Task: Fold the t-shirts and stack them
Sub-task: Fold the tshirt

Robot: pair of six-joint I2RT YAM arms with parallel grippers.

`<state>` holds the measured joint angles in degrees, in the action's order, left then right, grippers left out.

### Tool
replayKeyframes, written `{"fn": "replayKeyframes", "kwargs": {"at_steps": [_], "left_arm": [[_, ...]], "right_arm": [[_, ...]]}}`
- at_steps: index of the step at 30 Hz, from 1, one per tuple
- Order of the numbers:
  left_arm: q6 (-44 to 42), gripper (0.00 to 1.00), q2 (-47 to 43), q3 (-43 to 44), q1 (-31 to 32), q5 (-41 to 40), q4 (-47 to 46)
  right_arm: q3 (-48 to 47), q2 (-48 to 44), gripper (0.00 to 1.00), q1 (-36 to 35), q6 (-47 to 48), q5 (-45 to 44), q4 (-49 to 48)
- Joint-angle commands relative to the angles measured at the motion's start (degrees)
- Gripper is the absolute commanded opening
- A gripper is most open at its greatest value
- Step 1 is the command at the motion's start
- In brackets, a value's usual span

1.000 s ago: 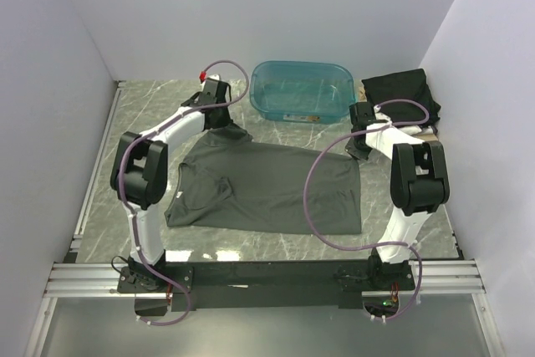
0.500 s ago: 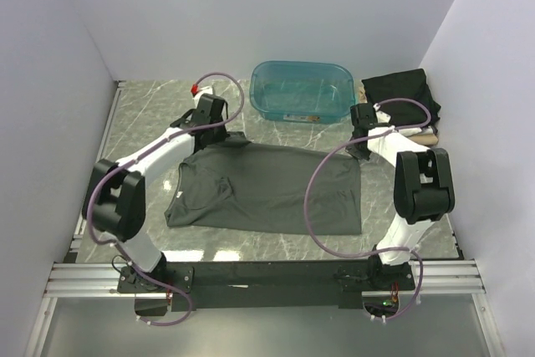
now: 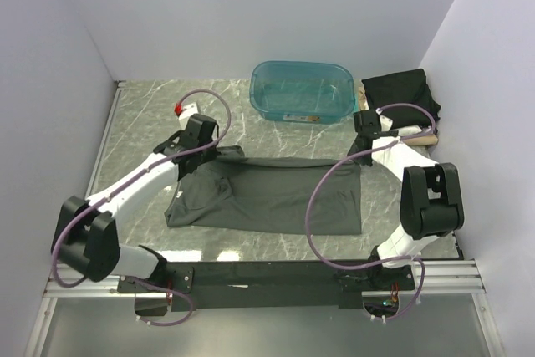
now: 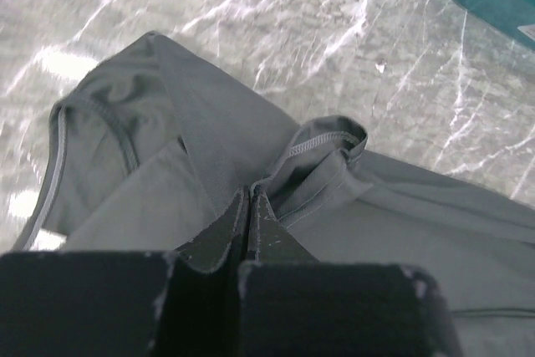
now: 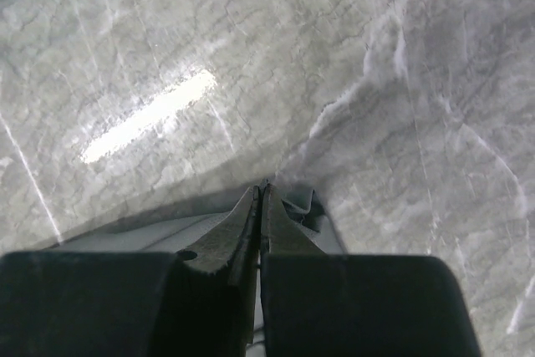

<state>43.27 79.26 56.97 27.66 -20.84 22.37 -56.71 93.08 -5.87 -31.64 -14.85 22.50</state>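
The left pincer point(image 4: 251, 198) and right pincer point(image 5: 261, 190) each clamp the edge of the dark charcoal-grey cloth t-shirt point(image 3: 276, 194). Best to move both level and together, with the cloth between them taut.

A translucent teal plastic tub point(image 3: 303, 89) is standing upright at the far edge of the table point(image 3: 146, 114), a little right of that edge's middle. Its long side is running along the edge and its open top is facing up. In the left wrist view only a rounded corner of it is showing. The table's grey, white-veined marble surface is catching bright glare. Plain white walls point(image 3: 251, 6) are closing in the far, left and right edges. An aluminium rail point(image 3: 84, 277) is running along the near edge.
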Motion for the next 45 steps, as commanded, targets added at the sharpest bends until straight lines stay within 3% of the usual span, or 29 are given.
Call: {"fn": "replayKeyframes", "kwargs": {"at_steps": [1,12,21,33,37,44,45], "left_arm": [[4.01,0.00,-4.46,-1.77,1.34,-3.24,2.59],[11.31,0.00,-14.13,-8.27,5.82,-7.72,10.76],[14.48,0.01,-19.58,-13.19,6.88,-6.85,13.31],[24.57,0.03,-27.58,-25.76,12.15,5.81,13.49],[28.01,0.07,-30.39,-28.75,14.26,8.62,12.27],[30.21,0.16,-29.61,-28.33,16.37,7.31,15.42],[29.69,0.31,-29.52,-27.88,16.72,7.22,15.77]], "right_arm": [[0.72,-4.30,0.03,-0.55,0.88,-0.18,-1.32],[2.39,-6.68,0.03,-1.34,1.93,0.09,-1.58],[7.48,-9.31,0.05,-2.48,1.76,0.09,-3.34],[12.67,-15.11,0.49,-2.57,0.17,-1.58,-2.55],[13.03,-19.59,0.78,-2.57,0.09,-1.06,-2.11],[14.17,-24.26,0.81,-2.57,0.78,0.35,-2.55],[14.17,-24.52,0.81,-2.57,0.70,0.52,-2.55]]}}
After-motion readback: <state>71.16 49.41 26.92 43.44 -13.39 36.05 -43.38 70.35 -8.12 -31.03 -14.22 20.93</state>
